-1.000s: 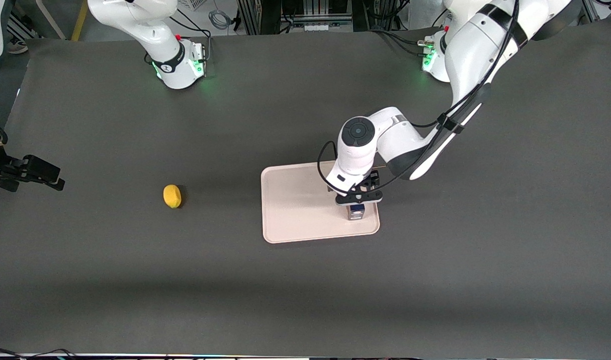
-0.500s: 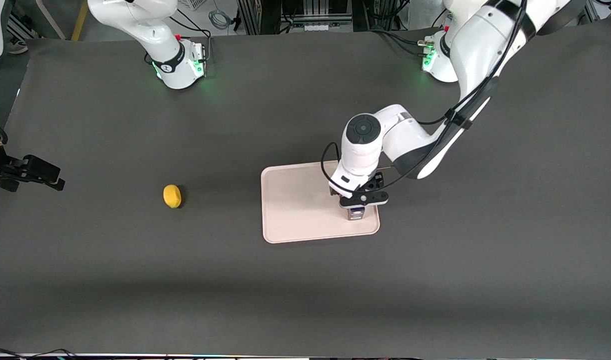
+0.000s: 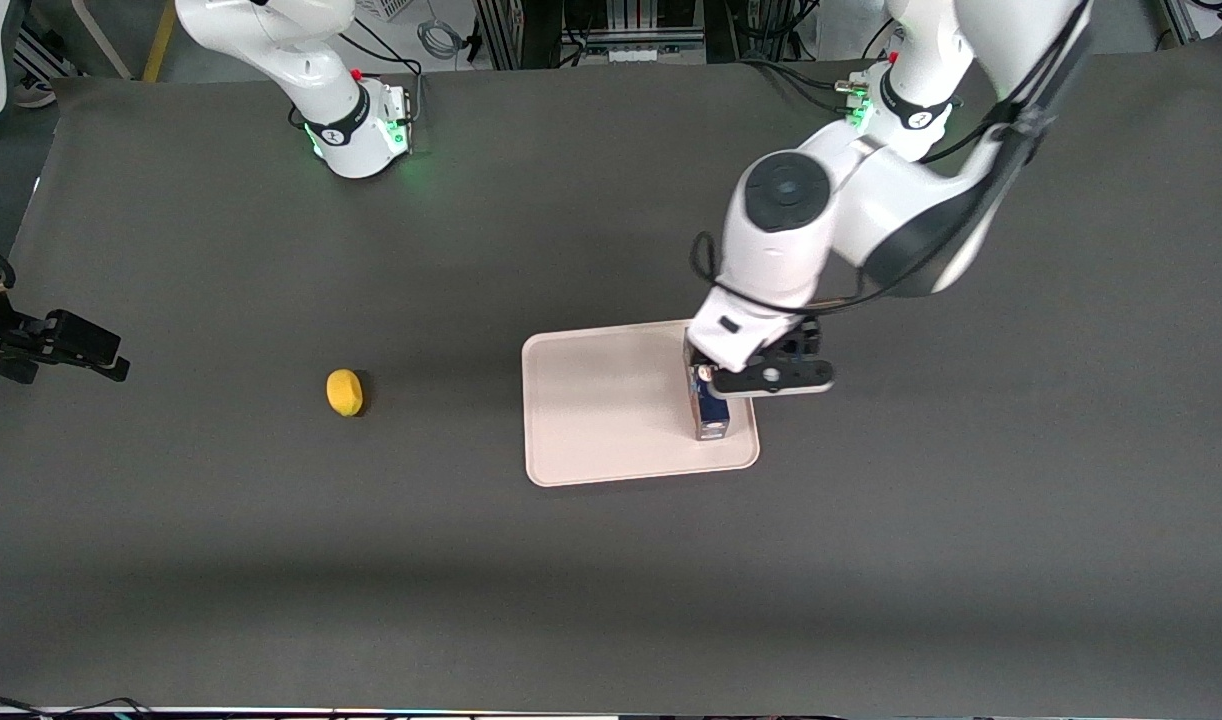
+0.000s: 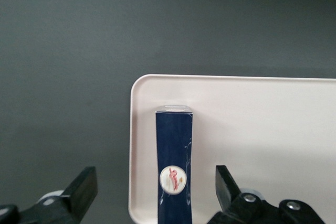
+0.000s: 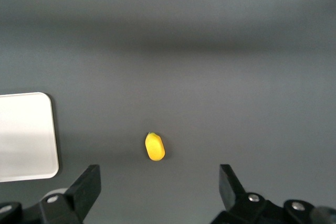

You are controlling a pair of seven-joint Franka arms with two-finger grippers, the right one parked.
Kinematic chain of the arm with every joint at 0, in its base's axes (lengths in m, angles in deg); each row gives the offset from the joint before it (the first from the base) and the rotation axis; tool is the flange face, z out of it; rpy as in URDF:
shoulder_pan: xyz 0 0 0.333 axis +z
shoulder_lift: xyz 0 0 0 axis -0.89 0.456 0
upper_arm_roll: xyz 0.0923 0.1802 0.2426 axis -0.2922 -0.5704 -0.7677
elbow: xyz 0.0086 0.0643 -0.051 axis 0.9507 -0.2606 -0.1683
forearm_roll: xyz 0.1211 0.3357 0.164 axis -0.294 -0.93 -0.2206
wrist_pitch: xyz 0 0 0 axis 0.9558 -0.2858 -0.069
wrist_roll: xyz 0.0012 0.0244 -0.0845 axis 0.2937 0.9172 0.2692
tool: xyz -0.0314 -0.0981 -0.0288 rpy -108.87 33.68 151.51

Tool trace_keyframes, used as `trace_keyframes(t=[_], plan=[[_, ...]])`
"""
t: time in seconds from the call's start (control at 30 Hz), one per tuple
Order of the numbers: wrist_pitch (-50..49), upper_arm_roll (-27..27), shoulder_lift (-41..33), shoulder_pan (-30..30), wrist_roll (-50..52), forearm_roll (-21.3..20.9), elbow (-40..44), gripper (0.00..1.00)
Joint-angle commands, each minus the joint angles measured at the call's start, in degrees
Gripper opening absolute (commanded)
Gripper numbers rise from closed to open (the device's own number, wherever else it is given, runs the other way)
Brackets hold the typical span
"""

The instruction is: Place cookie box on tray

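The cookie box (image 3: 713,412), a dark-blue carton with a white oval logo, lies flat on the pale pinkish-white tray (image 3: 611,410). It is along the tray's side toward the working arm's end. My left gripper (image 3: 763,379) hangs above the box, open and holding nothing. In the left wrist view the box (image 4: 174,150) lies flat on the tray (image 4: 252,124), below the gap of the gripper (image 4: 156,173). Both black fingers are well apart from it.
A small yellow rounded lump (image 3: 344,391) lies on the dark table mat toward the parked arm's end, apart from the tray. It also shows in the right wrist view (image 5: 155,147), with one end of the tray (image 5: 26,135).
My gripper was low around the box on the tray. It has let go and risen, drifting toward the working arm's end. The box stays lying on the tray.
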Motion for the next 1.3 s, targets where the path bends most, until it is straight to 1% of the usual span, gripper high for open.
trace_keyframes(t=[0.0,0.1,0.2,0.27,0.37,0.43,0.7,0.87,0.93,1.03,1.27], plan=[[-5.7,-5.8,-5.3,0.9,-14.1,5.5,2.8,1.00],[-7.9,-10.0,-7.6,1.1,-22.3,8.9,3.3,1.00],[-9.2,-14.9,-10.6,2.1,-31.1,13.0,3.4,1.00],[-10.2,-18.5,-12.1,2.3,-36.9,15.0,3.2,1.00],[-12.3,-22.8,-13.6,2.9,-44.0,16.4,3.1,1.00],[-13.3,-24.2,-14.4,3.7,-46.8,16.7,2.9,1.00],[-13.6,-28.8,-18.5,4.3,-47.8,16.9,-0.7,1.00],[-11.5,-32.4,-21.3,4.2,-51.2,20.0,-5.0,1.00],[-8.9,-33.6,-23.0,3.9,-51.8,20.3,-8.2,1.00],[-6.9,-33.9,-25.2,3.7,-51.0,20.3,-11.7,1.00],[-8.2,-34.8,-26.6,3.6,-51.0,20.4,-12.3,1.00]])
